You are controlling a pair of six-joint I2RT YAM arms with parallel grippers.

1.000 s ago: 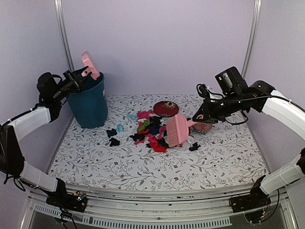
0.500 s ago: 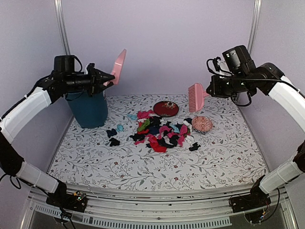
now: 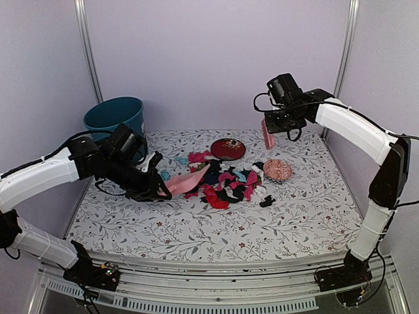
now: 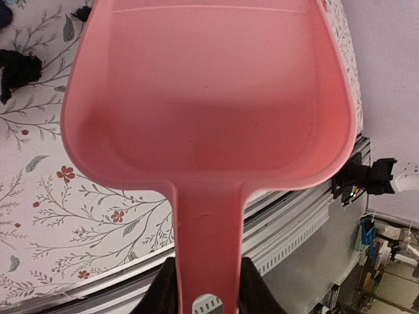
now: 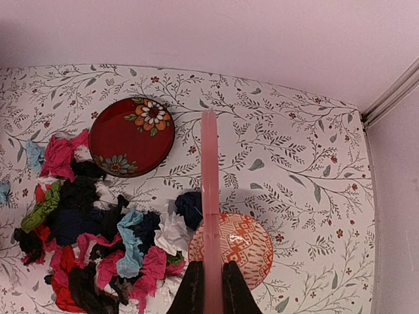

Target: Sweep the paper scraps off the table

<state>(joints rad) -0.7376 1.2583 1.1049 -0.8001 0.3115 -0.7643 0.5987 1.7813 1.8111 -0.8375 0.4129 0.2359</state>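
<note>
The step in hand is the collecting of the paper scraps [image 3: 222, 180]; I judge it as only begun, because almost all of them lie on the counter [image 3: 308, 216]. They make one loose heap just in front of the dark-red plate [image 3: 228, 148]. A few bits lie apart from it (one black bit in front of the plate and to the right, one light blue bit to the left of it).

The left fingers [image 4: 160, 297] are closed on the handle of a pink dustpan [image 3: 186, 181]. The pan lies low, to the front-left of the plate. Its mouth points to the left edge of the heap, and it hovers above the first scraps. In the left wrist view the pan is empty.

The right fingers [image 5: 190, 291] are tightly closed on a pink brush [image 3: 267, 134]. It is held high in the air to the right of the plate, above the pink patterned dish [image 3: 278, 170]. So the scraps are well below these fingers and a little to the left of them.

The next move, as I judge it, asks the brush to come down on the right side of the heap (without knocking the dish or the plate). It should then push the scraps left into the pan while the pan rests its edge flat on the counter. A teal bin [image 3: 116, 114] stands well to the left of the plate, and the full pan would probably be emptied there.
</note>
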